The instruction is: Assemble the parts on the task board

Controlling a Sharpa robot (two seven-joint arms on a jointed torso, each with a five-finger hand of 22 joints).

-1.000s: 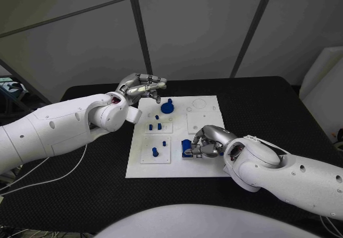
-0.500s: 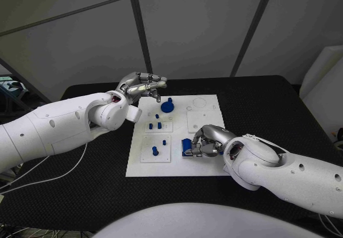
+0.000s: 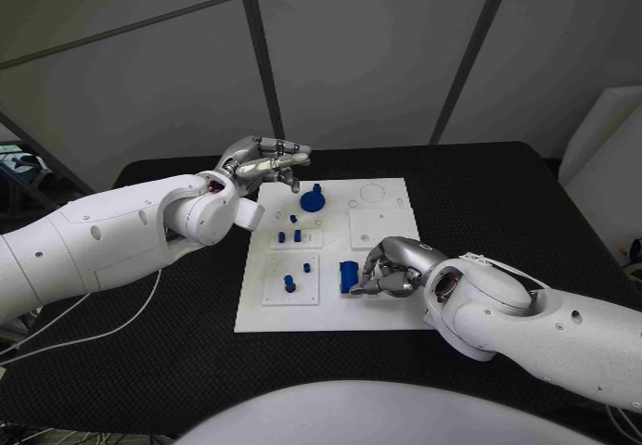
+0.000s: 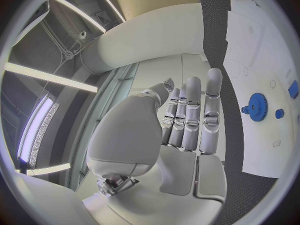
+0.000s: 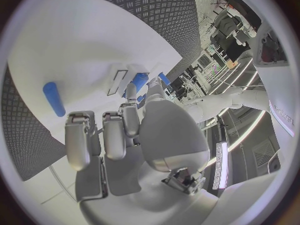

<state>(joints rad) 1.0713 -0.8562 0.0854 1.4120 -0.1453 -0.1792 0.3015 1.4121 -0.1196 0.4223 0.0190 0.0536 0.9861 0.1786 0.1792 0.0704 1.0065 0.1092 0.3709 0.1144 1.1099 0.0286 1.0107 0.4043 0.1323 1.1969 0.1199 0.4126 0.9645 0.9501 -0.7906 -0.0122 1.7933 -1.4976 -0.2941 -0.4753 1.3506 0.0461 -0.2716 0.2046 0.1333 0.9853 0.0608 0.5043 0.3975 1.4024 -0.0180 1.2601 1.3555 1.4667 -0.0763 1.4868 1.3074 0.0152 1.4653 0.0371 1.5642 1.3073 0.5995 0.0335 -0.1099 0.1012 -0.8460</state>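
Right hand [image 3: 390, 270], nearest, curls its fingers beside a blue bar [image 3: 349, 275] lying on the task board [image 3: 402, 315]; whether it grips it I cannot tell. Farther off, small pegs [image 3: 288, 236] stand seated, the blue gear [image 3: 312, 199] too. Left hand [image 3: 268, 159] hovers curled, holding nothing, so assembly looks partly finished.

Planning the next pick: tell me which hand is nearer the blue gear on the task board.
Left. The left hand hovers at the board's far left corner, close beside the blue gear. The right hand is at the near side of the task board, by a blue block.
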